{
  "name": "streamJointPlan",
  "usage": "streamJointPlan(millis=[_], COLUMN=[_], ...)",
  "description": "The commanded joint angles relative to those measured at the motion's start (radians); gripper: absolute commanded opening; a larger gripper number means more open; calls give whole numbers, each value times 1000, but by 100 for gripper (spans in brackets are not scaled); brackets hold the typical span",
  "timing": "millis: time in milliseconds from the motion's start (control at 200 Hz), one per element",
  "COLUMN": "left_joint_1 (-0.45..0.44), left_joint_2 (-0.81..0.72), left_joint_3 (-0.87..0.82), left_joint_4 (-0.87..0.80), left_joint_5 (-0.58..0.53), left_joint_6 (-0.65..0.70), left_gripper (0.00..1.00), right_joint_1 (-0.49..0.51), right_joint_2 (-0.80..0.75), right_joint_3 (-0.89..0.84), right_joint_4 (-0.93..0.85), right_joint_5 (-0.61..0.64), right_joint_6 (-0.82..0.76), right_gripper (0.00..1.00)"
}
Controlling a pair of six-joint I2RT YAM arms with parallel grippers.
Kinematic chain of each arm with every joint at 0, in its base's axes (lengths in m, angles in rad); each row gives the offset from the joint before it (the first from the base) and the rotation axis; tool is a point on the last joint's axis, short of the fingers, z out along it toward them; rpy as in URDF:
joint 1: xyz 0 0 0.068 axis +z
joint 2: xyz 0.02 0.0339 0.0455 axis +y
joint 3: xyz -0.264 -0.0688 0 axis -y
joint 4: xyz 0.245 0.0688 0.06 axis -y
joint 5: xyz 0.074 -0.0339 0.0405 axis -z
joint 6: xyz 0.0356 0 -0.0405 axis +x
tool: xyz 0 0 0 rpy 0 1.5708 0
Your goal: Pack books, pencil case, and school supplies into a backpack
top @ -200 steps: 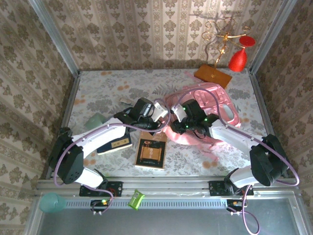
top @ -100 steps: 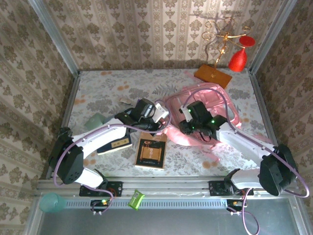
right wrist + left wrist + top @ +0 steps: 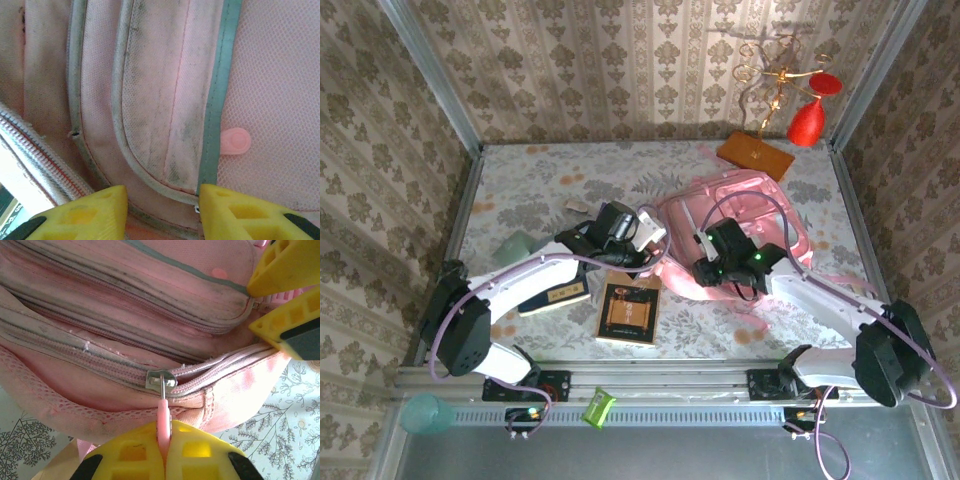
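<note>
My left gripper [image 3: 164, 442] pinches the zip pull [image 3: 163, 412] at the left edge of the backpack [image 3: 750, 190]. My right gripper [image 3: 162, 200] hangs over it, jaws apart. The books [image 3: 628, 312] lie near-left, closer to my left arm.

Backpack [image 3: 760, 205] on the right half of the bench [image 3: 540, 180], with an arm at either side of it.

The backpack lies between the bench's middle and its right edge, and a stand base [image 3: 755, 155] sits just behind it at the far right corner. The left gripper [image 3: 655, 238] is at the backpack's left side, its jaws pinched on a zip pull [image 3: 163, 415]. The right gripper [image 3: 705, 262] hangs over the backpack's near part with its jaws apart. The middle book [image 3: 629, 312] lies by the near edge, just left of and before the backpack. The left book [image 3: 560, 293] lies beside it, partly under the left arm. A small soft object [image 3: 518, 245] rests near the left edge.
</note>
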Motion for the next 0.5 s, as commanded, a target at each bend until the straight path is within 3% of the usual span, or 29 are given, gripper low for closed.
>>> streamJointPlan(millis=[0,85,275,495], left_joint_1=[6,4,-6,-9], left_joint_2=[-16,-12,5,-2], left_joint_3=[39,47,59,55], left_joint_4=[28,26,20,23], left_joint_5=[33,26,24,28], left_joint_6=[-5,-5,3,1], left_gripper=[0,0,0,0], right_joint_1=[20,26,27,31], right_joint_2=[27,-8,-80,-38], right_joint_3=[8,-25,-53,-44], right_joint_4=[28,80,144,194], right_joint_5=[-76,-143,-205,-219], right_joint_6=[-19,-35,-59,-65], right_gripper=[45,53,55,45])
